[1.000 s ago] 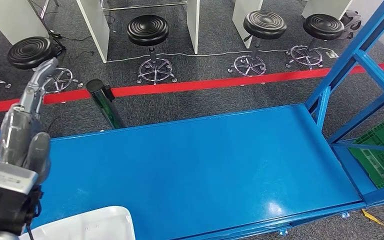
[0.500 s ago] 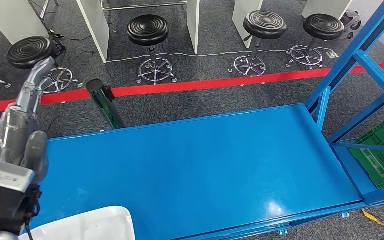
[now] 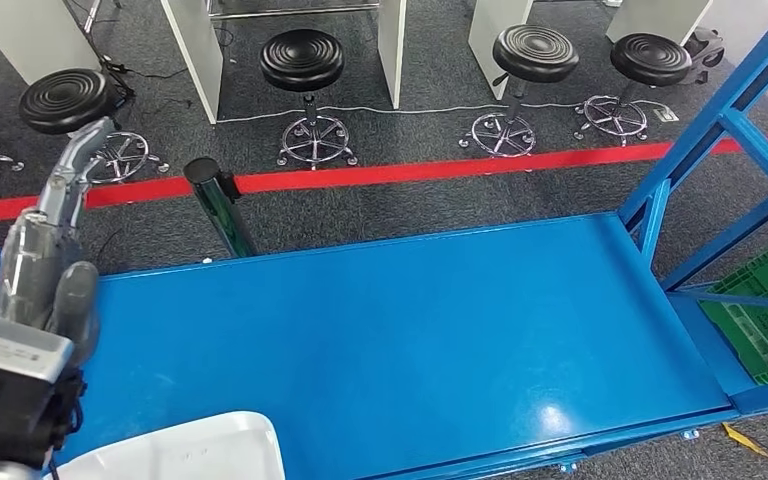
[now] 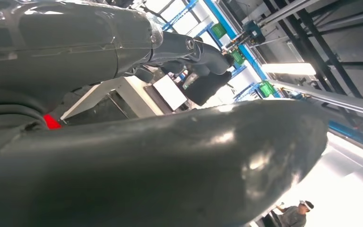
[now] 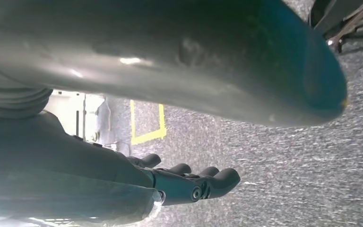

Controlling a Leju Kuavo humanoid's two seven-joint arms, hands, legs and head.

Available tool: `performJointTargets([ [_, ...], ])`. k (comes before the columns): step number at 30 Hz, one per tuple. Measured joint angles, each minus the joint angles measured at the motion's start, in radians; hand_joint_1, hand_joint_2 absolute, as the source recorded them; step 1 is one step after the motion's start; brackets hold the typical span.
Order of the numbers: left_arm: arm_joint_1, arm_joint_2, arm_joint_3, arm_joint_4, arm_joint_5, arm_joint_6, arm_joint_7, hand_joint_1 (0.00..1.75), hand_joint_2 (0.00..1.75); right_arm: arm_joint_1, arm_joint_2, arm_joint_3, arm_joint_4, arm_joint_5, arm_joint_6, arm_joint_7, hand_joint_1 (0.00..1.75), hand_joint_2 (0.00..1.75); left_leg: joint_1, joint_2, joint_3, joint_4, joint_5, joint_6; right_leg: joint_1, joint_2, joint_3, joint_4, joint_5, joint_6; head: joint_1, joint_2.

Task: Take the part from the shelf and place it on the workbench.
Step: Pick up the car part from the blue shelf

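Your whole head view has tilted slightly since a second ago, so that is the camera, not the things. The blue workbench [image 3: 410, 340] lies wide before you, open to its far edge, with the frame uprights [image 3: 705, 120] crowding its right end. You cannot see the part yet, so judge its weight and grip point once it shows. Your left hand [image 3: 55, 240] is raised over the left edge, fingers extended and holding nothing; your right hand [image 5: 189, 184] hangs with fingers loosely curled, holding nothing.
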Motion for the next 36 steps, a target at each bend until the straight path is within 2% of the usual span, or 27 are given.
performJointTargets([
  [1, 0.001, 0.0, 0.0, 0.0, 0.0, 0.0, 0.0, 0.0, 0.0, 0.0, 0.0, 0.0, 0.0, 0.001, 0.0, 0.0, 0.0, 0.0, 0.0, -0.001, 0.001, 0.0, 0.0, 0.0, 0.0, 0.0, -0.001, -0.006, 0.02, -0.002, 0.0, 0.0],
  [2, 0.001, 0.0, 0.0, 0.0, 0.0, 0.0, 0.0, 0.0, 0.0, 0.0, 0.0, 0.0, 0.0, 0.002, 0.0, 0.0, 0.0, 0.0, 0.0, -0.003, 0.003, 0.0, -0.001, -0.002, 0.0, 0.0, 0.015, -0.051, 0.058, -0.006, 0.001, 0.0],
  [4, 0.002, 0.0, 0.0, 0.0, 0.0, 0.0, 0.0, 0.0, 0.0, -0.001, -0.001, 0.0, 0.0, 0.004, 0.0, 0.0, 0.0, 0.0, -0.001, -0.005, 0.004, 0.001, -0.002, -0.007, 0.004, 0.0, 0.067, -0.182, 0.133, -0.019, 0.001, 0.0],
  [5, 0.002, 0.0, 0.0, 0.0, 0.0, 0.0, 0.0, 0.0, 0.0, -0.002, -0.002, 0.0, 0.0, 0.004, 0.0, 0.0, 0.0, 0.0, -0.001, -0.006, 0.003, 0.001, -0.002, -0.012, 0.006, 0.001, 0.086, -0.23, 0.152, -0.026, 0.001, 0.0],
  [6, 0.003, 0.0, 0.0, 0.0, 0.0, 0.0, 0.0, 0.0, 0.0, -0.002, -0.002, 0.0, 0.0, 0.004, 0.0, 0.0, 0.0, 0.0, -0.001, -0.006, 0.0, 0.002, 0.0, -0.018, 0.009, 0.001, 0.095, -0.255, 0.158, -0.032, 0.0, 0.0],
  [9, 0.004, 0.001, 0.001, 0.0, 0.0, 0.0, 0.0, 0.0, 0.0, -0.003, -0.003, 0.0, 0.0, 0.004, 0.0, 0.0, 0.0, 0.0, 0.001, -0.005, -0.005, 0.0, 0.003, -0.038, 0.011, 0.001, 0.097, -0.273, 0.163, -0.046, -0.002, 0.0],
  [11, 0.005, 0.003, 0.002, 0.0, 0.0, 0.0, 0.0, 0.0, 0.0, -0.003, -0.004, 0.0, 0.0, 0.004, 0.0, 0.0, 0.0, 0.0, 0.002, -0.002, -0.02, 0.036, -0.035, -0.048, 0.007, -0.001, 0.097, -0.29, 0.178, -0.058, -0.006, 0.0],
  [14, 0.007, 0.005, 0.002, 0.0, 0.0, 0.0, 0.0, 0.0, 0.0, -0.003, -0.004, 0.0, 0.0, 0.004, 0.0, 0.0, 0.0, 0.0, 0.008, -0.001, -0.084, 0.2, -0.134, -0.06, 0.008, -0.004, 0.084, -0.293, 0.191, -0.063, -0.015, 0.0],
  [15, 0.009, 0.005, 0.002, 0.0, 0.0, 0.0, 0.0, 0.0, 0.0, -0.003, -0.004, 0.0, 0.0, 0.004, 0.0, 0.0, 0.0, 0.0, 0.009, 0.0, -0.095, 0.238, -0.147, -0.063, 0.008, -0.005, 0.079, -0.292, 0.194, -0.062, -0.017, 0.0],
  [16, 0.009, 0.005, 0.002, 0.0, 0.0, 0.0, 0.0, 0.0, 0.0, -0.003, -0.003, 0.0, 0.0, 0.004, 0.0, 0.0, 0.0, 0.0, 0.011, 0.001, -0.088, 0.24, -0.141, -0.065, 0.008, -0.005, 0.073, -0.29, 0.198, -0.06, -0.017, 0.0],
  [17, 0.01, 0.005, 0.002, 0.0, 0.0, 0.0, 0.0, 0.0, 0.0, -0.002, -0.003, 0.0, 0.0, 0.004, 0.0, 0.0, 0.0, 0.0, 0.013, 0.002, -0.062, 0.205, -0.118, -0.068, 0.006, -0.005, 0.068, -0.287, 0.201, -0.057, -0.018, 0.0],
  [19, 0.01, 0.005, 0.002, 0.0, 0.0, 0.0, 0.0, 0.0, 0.0, -0.003, -0.003, 0.0, 0.0, 0.004, 0.0, 0.0, 0.0, 0.0, 0.016, 0.002, 0.019, 0.075, -0.066, -0.072, 0.005, -0.003, 0.058, -0.277, 0.205, -0.049, -0.021, 0.0],
  [20, 0.01, 0.005, 0.002, 0.0, 0.0, 0.001, 0.0, 0.0, 0.0, -0.003, -0.003, 0.0, 0.0, 0.004, 0.0, 0.0, 0.0, 0.0, 0.017, 0.0, 0.047, 0.025, -0.052, -0.069, 0.005, -0.001, 0.054, -0.272, 0.207, -0.043, -0.023, 0.0],
  [21, 0.01, 0.005, 0.002, 0.0, 0.0, 0.001, 0.0, 0.0, 0.0, -0.004, -0.004, 0.0, 0.0, 0.004, 0.0, 0.0, 0.0, 0.0, 0.016, -0.001, 0.061, -0.004, -0.047, -0.064, 0.007, 0.0, 0.051, -0.269, 0.211, -0.037, -0.023, 0.0],
  [24, 0.012, 0.005, 0.002, 0.0, 0.0, 0.001, 0.0, 0.0, 0.0, -0.002, -0.004, 0.0, 0.0, 0.004, 0.0, 0.0, 0.0, 0.0, 0.013, -0.003, 0.053, -0.012, -0.033, -0.037, 0.006, 0.003, 0.046, -0.273, 0.223, -0.019, -0.018, 0.0],
  [25, 0.011, 0.005, 0.002, 0.0, 0.0, 0.001, 0.0, 0.0, 0.0, -0.001, -0.003, 0.0, 0.0, 0.004, 0.001, 0.0, 0.0, 0.0, 0.013, -0.003, 0.047, -0.012, -0.025, -0.028, 0.004, 0.002, 0.04, -0.265, 0.21, -0.014, -0.016, 0.0],
  [26, 0.011, 0.005, 0.002, 0.0, 0.0, 0.001, 0.0, 0.0, 0.0, 0.0, -0.003, 0.0, 0.0, 0.004, 0.001, 0.0, 0.0, 0.0, 0.012, -0.002, 0.039, -0.013, -0.017, -0.02, 0.004, 0.001, 0.03, -0.238, 0.181, -0.011, -0.014, 0.0],
  [27, 0.011, 0.005, 0.002, 0.0, 0.0, 0.001, 0.0, 0.0, 0.0, 0.0, -0.002, 0.0, 0.0, 0.004, 0.001, 0.0, 0.0, 0.0, 0.011, -0.002, 0.03, -0.013, -0.009, -0.013, 0.004, -0.001, 0.014, -0.189, 0.137, -0.009, -0.011, 0.0],
  [29, 0.011, 0.005, 0.002, 0.0, 0.0, 0.001, 0.0, 0.0, 0.0, 0.0, -0.003, 0.0, 0.0, 0.004, 0.001, 0.0, 0.0, 0.0, 0.005, -0.002, 0.01, -0.012, 0.006, -0.005, 0.006, -0.001, -0.02, -0.056, 0.048, -0.01, -0.005, 0.0],
  [30, 0.012, 0.005, 0.001, 0.0, 0.0, 0.001, 0.0, 0.0, 0.0, -0.001, -0.003, 0.0, 0.0, 0.004, 0.001, 0.0, 0.0, 0.0, 0.002, -0.003, 0.001, -0.012, 0.013, -0.003, 0.008, -0.001, -0.028, -0.006, 0.022, -0.012, -0.004, 0.0],
  [31, 0.012, 0.005, 0.001, 0.0, 0.0, 0.001, 0.0, 0.0, 0.0, -0.001, -0.003, 0.0, 0.0, 0.005, 0.002, 0.0, 0.0, 0.0, -0.003, -0.004, -0.008, -0.011, 0.02, -0.001, 0.011, -0.001, -0.018, 0.01, 0.017, -0.018, -0.002, 0.0],
  [32, 0.012, 0.005, 0.001, 0.0, 0.0, 0.001, 0.0, 0.0, 0.0, -0.001, -0.003, 0.0, 0.0, 0.005, 0.002, 0.0, 0.0, 0.0, -0.008, -0.006, -0.016, -0.011, 0.026, 0.0, 0.014, -0.001, 0.012, -0.015, 0.031, -0.027, -0.002, 0.0],
  [33, 0.012, 0.005, 0.001, 0.0, 0.0, 0.001, 0.0, 0.0, 0.0, -0.002, -0.003, 0.0, 0.0, 0.005, 0.002, 0.0, 0.0, 0.0, -0.012, -0.008, -0.022, -0.011, 0.033, 0.0, 0.02, -0.001, 0.056, -0.074, 0.055, -0.039, -0.001, 0.0],
  [35, 0.011, 0.005, 0.001, 0.0, 0.0, 0.001, 0.0, 0.0, 0.0, -0.005, -0.006, 0.0, 0.0, 0.005, 0.002, 0.0, 0.0, 0.0, -0.018, -0.01, -0.032, -0.011, 0.045, -0.001, 0.036, -0.002, 0.153, -0.225, 0.095, -0.072, -0.001, 0.0],
  [36, 0.011, 0.005, 0.001, 0.0, 0.0, 0.001, -0.001, 0.0, 0.0, -0.006, -0.007, 0.0, 0.0, 0.006, 0.002, 0.0, 0.0, 0.0, -0.018, -0.01, -0.035, -0.012, 0.051, -0.004, 0.043, -0.003, 0.181, -0.275, 0.104, -0.082, -0.002, 0.0],
])
